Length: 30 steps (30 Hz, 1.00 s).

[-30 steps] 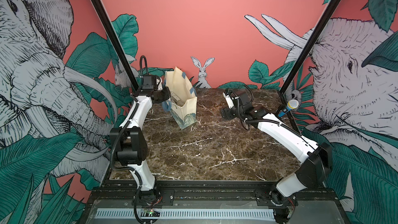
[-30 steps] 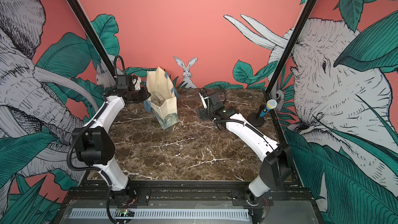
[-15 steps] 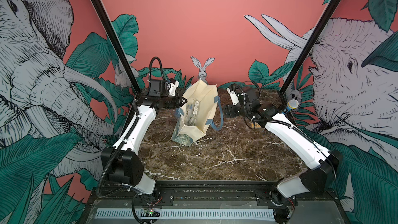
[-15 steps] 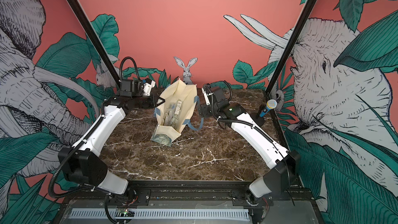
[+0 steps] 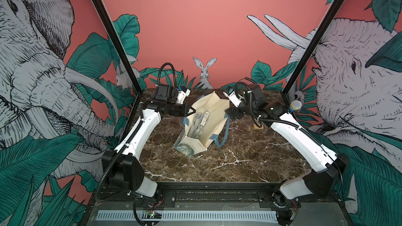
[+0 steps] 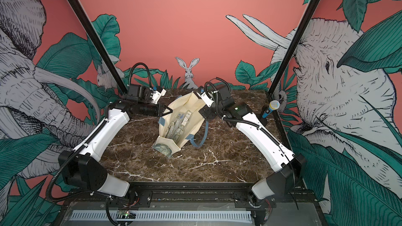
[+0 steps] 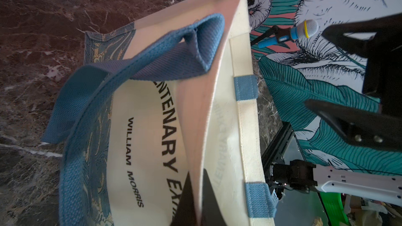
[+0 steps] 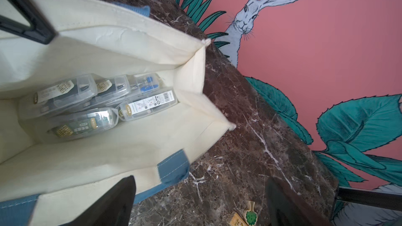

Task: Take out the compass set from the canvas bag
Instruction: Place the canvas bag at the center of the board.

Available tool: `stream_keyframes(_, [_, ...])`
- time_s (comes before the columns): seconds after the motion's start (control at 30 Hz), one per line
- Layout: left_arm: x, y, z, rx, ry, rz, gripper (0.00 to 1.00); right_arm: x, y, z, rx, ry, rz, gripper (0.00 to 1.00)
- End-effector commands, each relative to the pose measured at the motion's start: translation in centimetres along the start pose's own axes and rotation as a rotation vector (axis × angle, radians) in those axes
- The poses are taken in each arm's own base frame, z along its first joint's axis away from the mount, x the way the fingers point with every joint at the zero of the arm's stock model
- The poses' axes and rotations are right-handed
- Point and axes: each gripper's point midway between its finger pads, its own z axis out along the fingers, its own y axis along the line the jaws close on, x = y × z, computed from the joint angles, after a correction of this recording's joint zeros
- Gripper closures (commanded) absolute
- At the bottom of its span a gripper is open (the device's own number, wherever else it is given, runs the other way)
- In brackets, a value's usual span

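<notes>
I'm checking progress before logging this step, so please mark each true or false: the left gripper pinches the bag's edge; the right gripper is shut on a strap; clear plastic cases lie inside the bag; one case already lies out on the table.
1. The left gripper pinches the edge of the bag: true.
2. The right gripper is shut on a strap: false. Its jaws stand open at the bag's mouth and hold nothing.
3. Inside the bag lie clear plastic cases: true.
4. One case already lies out on the table: false. Every case in view is inside the bag.
</notes>
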Motion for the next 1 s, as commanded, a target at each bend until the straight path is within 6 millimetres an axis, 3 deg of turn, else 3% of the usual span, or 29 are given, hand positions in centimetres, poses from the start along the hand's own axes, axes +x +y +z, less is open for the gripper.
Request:
stream_keyframes(0.0, [-1.4, -4.1, -2.3, 0.107, -0.075, 0.146, 1.0, -0.6, -0.7, 1.2, -0.031, -0.028, -0.038, 0.06])
stream_keyframes(0.17, [-1.4, -4.2, -2.5, 0.09, -0.084, 0.135, 1.0, -0.6, -1.2, 3.8, -0.044, 0.026, 0.099, 0.13])
stream_keyframes(0.33, [-1.3, -4.2, -3.0, 0.077, -0.128, 0.125, 1.0, 2.1, -2.6, 3.5, 0.088, 0.103, 0.466, 0.2])
stream_keyframes(0.37, [-1.2, -4.2, -3.0, 0.075, -0.123, 0.122, 1.0, 2.1, -2.7, 2.2, 0.098, 0.083, 0.518, 0.22])
stream_keyframes(0.5, [-0.8, -4.1, -2.8, 0.079, -0.094, 0.125, 1.0, 3.3, -1.2, 1.3, 0.043, 0.083, 0.585, 0.22])
stream_keyframes(0.63, [-0.7, -4.5, -2.9, 0.09, -0.072, 0.138, 1.0, 2.9, 0.9, 1.1, -0.085, 0.068, 0.415, 0.2])
stream_keyframes(0.77, [-0.5, -4.8, -2.8, 0.103, -0.059, 0.152, 1.0, 1.7, 0.1, 0.9, -0.059, -0.012, 0.059, 0.14])
stream_keyframes(0.97, [0.2, -4.9, -2.6, 0.106, -0.029, 0.158, 1.0, -1.3, 1.8, 3.4, -0.232, -0.138, -0.064, 0.19])
